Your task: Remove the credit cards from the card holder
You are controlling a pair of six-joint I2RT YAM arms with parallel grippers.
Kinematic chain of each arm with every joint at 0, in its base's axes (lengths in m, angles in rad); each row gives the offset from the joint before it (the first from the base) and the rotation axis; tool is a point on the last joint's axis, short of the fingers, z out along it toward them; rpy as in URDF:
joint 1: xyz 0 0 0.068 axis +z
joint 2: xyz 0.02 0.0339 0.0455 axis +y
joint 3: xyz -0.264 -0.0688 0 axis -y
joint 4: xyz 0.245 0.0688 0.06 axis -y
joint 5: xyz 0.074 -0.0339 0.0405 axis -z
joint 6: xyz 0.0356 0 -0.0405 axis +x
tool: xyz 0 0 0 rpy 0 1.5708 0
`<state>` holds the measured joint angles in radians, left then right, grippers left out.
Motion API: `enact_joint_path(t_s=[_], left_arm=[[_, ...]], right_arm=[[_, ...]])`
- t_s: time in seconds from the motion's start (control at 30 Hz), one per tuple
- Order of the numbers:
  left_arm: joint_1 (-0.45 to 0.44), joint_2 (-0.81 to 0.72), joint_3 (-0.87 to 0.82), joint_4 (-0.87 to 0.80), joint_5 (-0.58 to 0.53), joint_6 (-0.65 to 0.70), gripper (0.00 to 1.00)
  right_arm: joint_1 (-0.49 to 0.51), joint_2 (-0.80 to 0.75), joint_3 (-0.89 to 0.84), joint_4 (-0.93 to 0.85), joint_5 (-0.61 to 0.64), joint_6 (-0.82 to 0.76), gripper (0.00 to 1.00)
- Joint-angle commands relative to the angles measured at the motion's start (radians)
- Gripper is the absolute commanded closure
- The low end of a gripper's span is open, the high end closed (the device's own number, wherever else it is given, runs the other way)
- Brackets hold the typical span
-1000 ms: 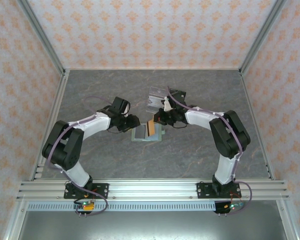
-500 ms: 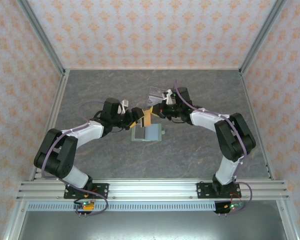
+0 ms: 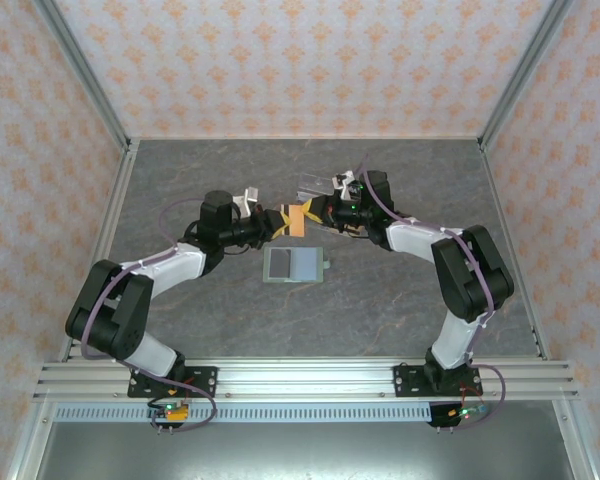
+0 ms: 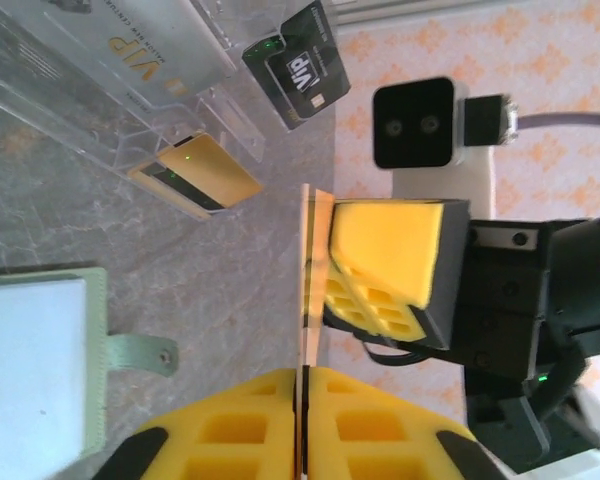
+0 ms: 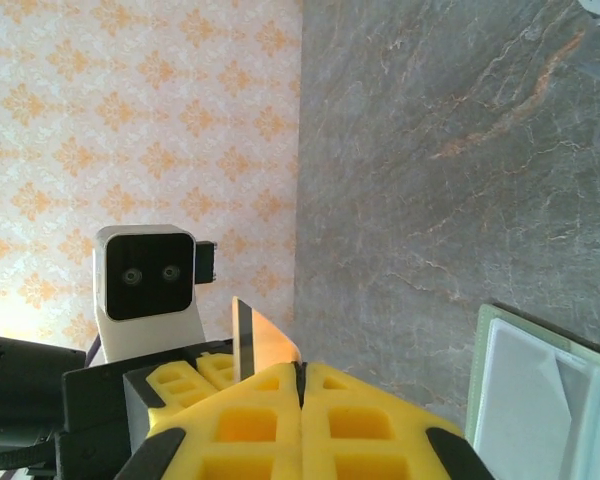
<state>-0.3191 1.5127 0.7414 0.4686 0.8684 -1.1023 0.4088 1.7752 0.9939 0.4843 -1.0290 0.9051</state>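
Grey marbled table: left gripper and right gripper both clamp thin orange card, beyond open sage-green card holder.

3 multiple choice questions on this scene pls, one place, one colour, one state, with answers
1. Where is the card holder?
A) flat on the table
B) lifted in the air
C) hanging off the table's edge

2. What colour is the card held in the air?
A) black
B) blue
C) orange

3. What state is the left pincer in?
A) wide open
B) shut on the card
C) shut on the card holder

Answers: 1 A, it lies open on the grey top. 2 C, the top view shows its orange face. 3 B, the left wrist view shows its fingers pressed on the card's edge.
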Motion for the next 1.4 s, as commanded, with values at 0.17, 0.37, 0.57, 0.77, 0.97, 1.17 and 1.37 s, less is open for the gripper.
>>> enact_joint_path(t_s=[0.17, 0.37, 0.57, 0.77, 0.97, 1.17, 1.37], left_arm=[[0.007, -0.046, 0.005, 0.054, -0.003, -0.026, 1.00], [0.007, -0.044, 0.041, 0.030, -0.038, -0.023, 1.00], [0.014, -0.029, 0.070, -0.011, -0.057, -0.011, 1.00], [0.046, -0.044, 0.086, -0.253, -0.133, 0.095, 0.60], [0.064, -0.043, 0.155, -0.617, -0.301, 0.306, 0.34], [0.094, -0.092, 0.185, -0.827, -0.526, 0.427, 0.17], [0.141, -0.157, 0.171, -0.902, -0.604, 0.484, 0.06]], right_arm=[[0.004, -0.015, -0.010, 0.131, -0.067, 0.071, 0.71], [0.031, -0.002, 0.019, 0.120, -0.101, 0.067, 0.71], [0.029, -0.006, 0.035, 0.095, -0.086, 0.046, 0.96], [-0.004, -0.055, 0.112, -0.285, 0.022, -0.278, 1.00], [-0.017, -0.092, 0.326, -0.845, 0.407, -0.892, 1.00], [-0.034, -0.074, 0.466, -1.070, 0.563, -1.331, 1.00], [-0.033, -0.050, 0.548, -1.215, 0.631, -1.638, 1.00]])
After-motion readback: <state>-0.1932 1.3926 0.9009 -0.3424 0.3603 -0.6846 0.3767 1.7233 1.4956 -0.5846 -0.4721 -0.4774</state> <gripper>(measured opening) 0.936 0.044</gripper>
